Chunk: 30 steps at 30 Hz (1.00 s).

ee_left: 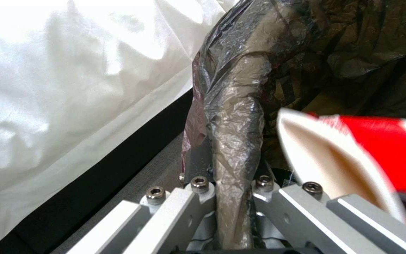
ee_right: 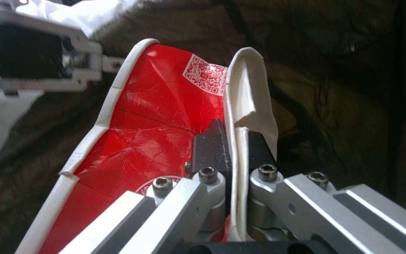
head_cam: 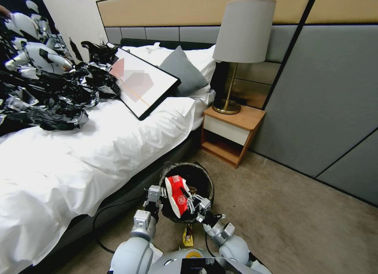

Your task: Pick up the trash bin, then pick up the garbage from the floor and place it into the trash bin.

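- The left gripper (head_cam: 157,195) is clamped on the bag-lined rim of the trash bin (head_cam: 204,175), beside the bed (head_cam: 98,148).
- The right gripper (head_cam: 194,203) pinches a red-and-white wrapper (head_cam: 177,195) over the bin's mouth.

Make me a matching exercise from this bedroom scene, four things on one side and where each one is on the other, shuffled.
Things:
1. red carton
2. trash bin
3. lamp
4. picture frame

Places:
A. lying on the bed
B. on the nightstand
C. clamped in the right pincer, over the bin
D. rim gripped by the left pincer

Pairs: 1-C, 2-D, 3-B, 4-A
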{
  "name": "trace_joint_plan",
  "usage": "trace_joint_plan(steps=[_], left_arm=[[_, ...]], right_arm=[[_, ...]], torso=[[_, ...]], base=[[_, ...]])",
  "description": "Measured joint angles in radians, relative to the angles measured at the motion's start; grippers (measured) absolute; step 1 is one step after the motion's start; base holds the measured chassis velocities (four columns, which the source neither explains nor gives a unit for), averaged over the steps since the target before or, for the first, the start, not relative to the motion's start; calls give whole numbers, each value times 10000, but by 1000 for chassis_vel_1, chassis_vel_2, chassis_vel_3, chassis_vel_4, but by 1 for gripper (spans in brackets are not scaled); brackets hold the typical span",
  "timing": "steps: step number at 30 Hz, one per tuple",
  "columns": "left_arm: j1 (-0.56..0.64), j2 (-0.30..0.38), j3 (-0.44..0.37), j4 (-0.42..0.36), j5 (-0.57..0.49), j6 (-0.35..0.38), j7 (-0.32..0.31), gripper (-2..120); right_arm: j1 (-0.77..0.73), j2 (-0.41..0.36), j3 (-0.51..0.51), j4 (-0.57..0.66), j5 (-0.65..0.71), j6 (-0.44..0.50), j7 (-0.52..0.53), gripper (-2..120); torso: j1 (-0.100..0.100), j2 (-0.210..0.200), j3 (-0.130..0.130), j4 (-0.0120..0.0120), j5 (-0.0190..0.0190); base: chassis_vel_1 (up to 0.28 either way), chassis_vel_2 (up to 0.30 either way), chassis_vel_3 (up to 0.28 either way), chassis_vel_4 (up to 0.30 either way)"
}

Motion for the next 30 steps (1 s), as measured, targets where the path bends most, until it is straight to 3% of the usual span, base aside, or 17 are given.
trace_joint_plan(steps=[4, 8, 12, 15, 25, 28, 30], left_arm=[[-1, 18, -24, -2, -13, 1, -4, 1], [-13, 26, -9, -2, -20, 2, -3, 1], [-14, 46, -7, -11, -20, 6, -3, 1], [-20, 63, -8, -32, -22, 8, -4, 1], [-10, 82, 4, -62, -23, 12, -3, 1], [-11, 94, 4, -75, -23, 13, -2, 1], [-14, 95, 4, -75, -23, 14, -3, 1]], right_arm=[[-7, 5, 57, -70, -188, 76, 23, 7], [13, -51, 200, 41, -173, 72, 89, 28], [13, -98, 275, 86, -161, 68, 114, 36], [-26, -141, 340, 136, -165, 63, 182, 52], [-26, -192, 414, 256, -157, 31, 199, 82], [-37, -219, 489, 370, -163, 23, 201, 98], [-40, -222, 502, 389, -170, 24, 201, 100]], torso=[[0, 0, 0, 0, 0], [0, 0, 0, 0, 0], [0, 0, 0, 0, 0], [0, 0, 0, 0, 0], [0, 0, 0, 0, 0], [0, 0, 0, 0, 1], [0, 0, 0, 0, 1]], base=[[0, 0, 0, 0], [0, 0, 0, 0], [0, 0, 0, 0], [0, 0, 0, 0], [0, 0, 0, 0], [0, 0, 0, 0], [0, 0, 0, 0]])
